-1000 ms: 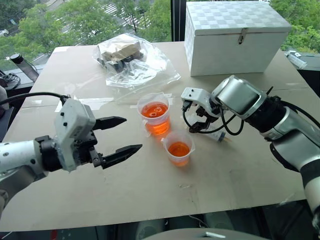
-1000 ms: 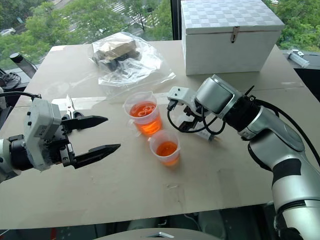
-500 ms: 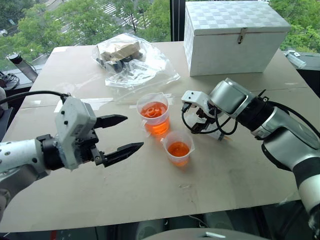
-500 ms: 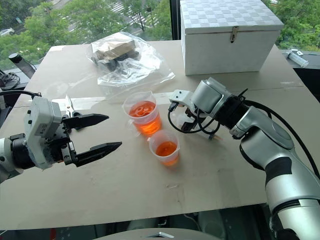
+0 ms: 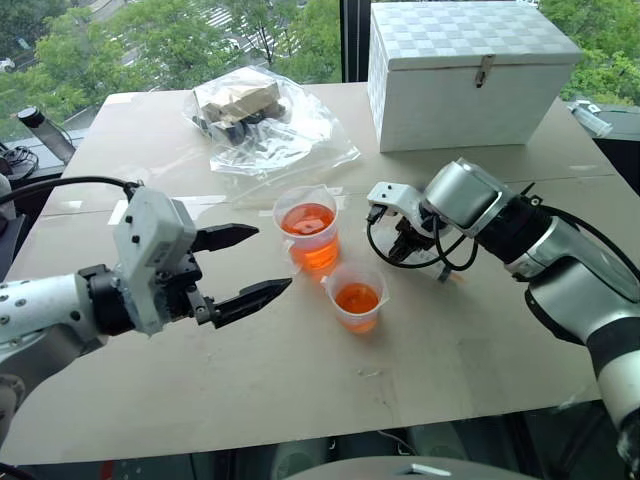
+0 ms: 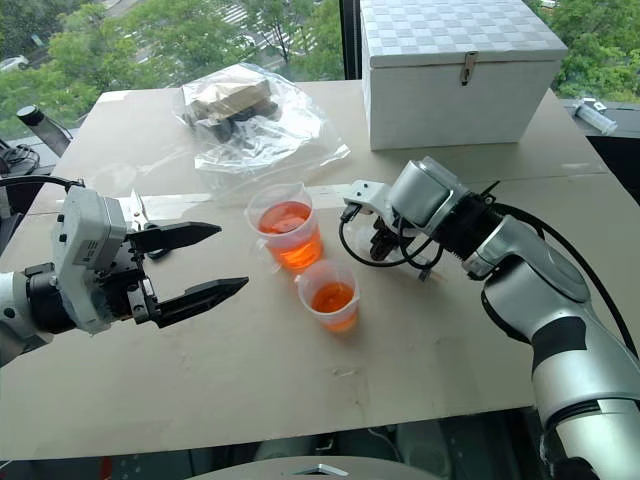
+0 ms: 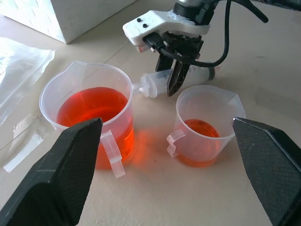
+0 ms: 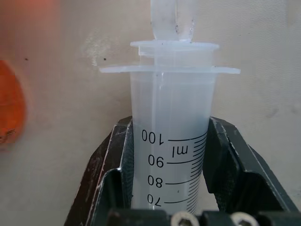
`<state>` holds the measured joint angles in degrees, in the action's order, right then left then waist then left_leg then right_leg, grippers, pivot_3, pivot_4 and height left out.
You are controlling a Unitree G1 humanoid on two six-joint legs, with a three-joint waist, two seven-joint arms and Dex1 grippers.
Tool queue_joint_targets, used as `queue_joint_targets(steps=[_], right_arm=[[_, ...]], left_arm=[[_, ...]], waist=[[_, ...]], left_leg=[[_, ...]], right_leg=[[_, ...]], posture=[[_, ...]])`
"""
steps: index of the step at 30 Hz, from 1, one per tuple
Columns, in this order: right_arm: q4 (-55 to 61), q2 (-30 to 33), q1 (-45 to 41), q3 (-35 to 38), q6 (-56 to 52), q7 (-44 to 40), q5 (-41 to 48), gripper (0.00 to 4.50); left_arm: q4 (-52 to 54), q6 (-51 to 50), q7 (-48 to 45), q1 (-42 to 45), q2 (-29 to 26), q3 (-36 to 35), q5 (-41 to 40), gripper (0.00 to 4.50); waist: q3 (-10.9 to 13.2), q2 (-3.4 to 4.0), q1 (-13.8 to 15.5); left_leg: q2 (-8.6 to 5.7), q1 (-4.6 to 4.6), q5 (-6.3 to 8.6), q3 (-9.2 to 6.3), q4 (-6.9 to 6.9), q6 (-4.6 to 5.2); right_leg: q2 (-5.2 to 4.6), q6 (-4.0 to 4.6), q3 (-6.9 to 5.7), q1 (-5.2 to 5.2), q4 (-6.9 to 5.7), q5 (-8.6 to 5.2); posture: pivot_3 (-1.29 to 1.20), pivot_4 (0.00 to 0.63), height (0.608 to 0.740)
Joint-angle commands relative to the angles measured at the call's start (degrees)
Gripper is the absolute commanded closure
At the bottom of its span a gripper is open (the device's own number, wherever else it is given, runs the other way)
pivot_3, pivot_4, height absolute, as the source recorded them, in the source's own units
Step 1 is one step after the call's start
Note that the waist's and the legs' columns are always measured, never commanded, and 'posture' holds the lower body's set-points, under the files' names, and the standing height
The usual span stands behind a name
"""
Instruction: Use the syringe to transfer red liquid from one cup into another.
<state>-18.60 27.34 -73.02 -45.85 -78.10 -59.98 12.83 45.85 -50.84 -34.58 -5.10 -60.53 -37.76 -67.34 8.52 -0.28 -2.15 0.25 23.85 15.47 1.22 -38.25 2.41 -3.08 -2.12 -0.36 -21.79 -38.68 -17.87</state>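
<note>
Right end effector (image 7: 175, 80) clamped on syringe (image 8: 169, 141) lying right of both cups, left end effector (image 5: 252, 264) agape over bare table (image 5: 300, 390)

- I see a tan table (image 5: 150, 160) carrying all items.
- At the far edge stands a white box (image 5: 470, 70) with a metal latch.
- Left of the box lies a crumpled clear plastic bag (image 5: 262, 120) holding dark and tan objects.
- Mid-table stands the taller cup (image 5: 310, 228) of red liquid (image 5: 308, 220); the shorter cup (image 5: 357, 294) stands just beside it, nearer me.
- The syringe (image 7: 181, 78) lies flat beside both cups.
- Strips of clear tape (image 7: 23, 141) stick to the surface.
</note>
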Motion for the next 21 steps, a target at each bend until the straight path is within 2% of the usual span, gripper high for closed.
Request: queue_joint_targets(steps=[1,6,10,14,17,21], right_arm=[[3.8,5.3,-4.4,6.7,0.2,-4.4,3.3,2.96],[6.1,9.7,-8.0,17.5,-1.2,-5.8,8.3,2.96],[6.7,6.9,-8.4,29.4,-0.3,-1.5,11.1,2.96],[9.6,-2.9,-7.0,44.3,5.6,7.7,14.7,2.96],[11.9,-11.1,-5.3,50.7,11.6,13.6,17.0,2.96],[15.2,-19.4,-1.3,50.7,21.4,18.2,17.0,2.96]], left_arm=[[-0.4,1.1,2.5,2.0,0.4,-1.8,-3.0,0.0],[-4.8,2.7,6.1,8.2,0.1,-2.3,-8.0,0.0],[-10.2,3.7,6.3,13.2,-0.7,-2.8,-8.4,0.0],[-18.6,5.6,5.3,20.9,-1.2,-1.7,-7.7,0.0],[-23.7,6.5,4.0,26.9,-1.7,0.9,-6.2,0.0],[-30.6,7.7,0.7,35.4,-3.4,5.6,-1.7,0.0]], waist=[[0.0,0.0,0.1],[0.1,-0.02,-0.1],[0.1,-0.05,-0.3],[0.1,-0.08,-0.2],[0.1,-0.15,-0.2],[0.1,-0.32,-0.1]], left_leg=[[0.0,0.01,0.0,0.0,0.0,0.0],[0.0,0.0,0.0,-0.01,0.04,0.0],[0.0,-0.02,0.0,0.03,0.09,0.0],[0.0,0.0,-0.01,0.04,0.03,0.0],[-0.01,0.0,-0.01,0.04,0.01,0.0],[-0.04,0.0,-0.04,0.02,-0.03,-0.03]], right_leg=[[-0.01,0.0,0.0,0.0,0.02,0.0],[-0.01,0.0,0.0,0.0,0.05,0.0],[0.0,0.0,0.06,0.0,0.06,0.0],[0.03,0.0,0.04,-0.02,-0.09,0.0],[0.06,-0.02,0.01,-0.01,-0.17,0.01],[0.13,-0.04,-0.07,0.01,-0.26,0.01]], posture=[[0.0,0.15,0.74],[0.0,0.15,0.74],[0.0,0.15,0.74],[0.0,0.15,0.74],[0.0,0.15,0.74],[0.0,0.15,0.74]])
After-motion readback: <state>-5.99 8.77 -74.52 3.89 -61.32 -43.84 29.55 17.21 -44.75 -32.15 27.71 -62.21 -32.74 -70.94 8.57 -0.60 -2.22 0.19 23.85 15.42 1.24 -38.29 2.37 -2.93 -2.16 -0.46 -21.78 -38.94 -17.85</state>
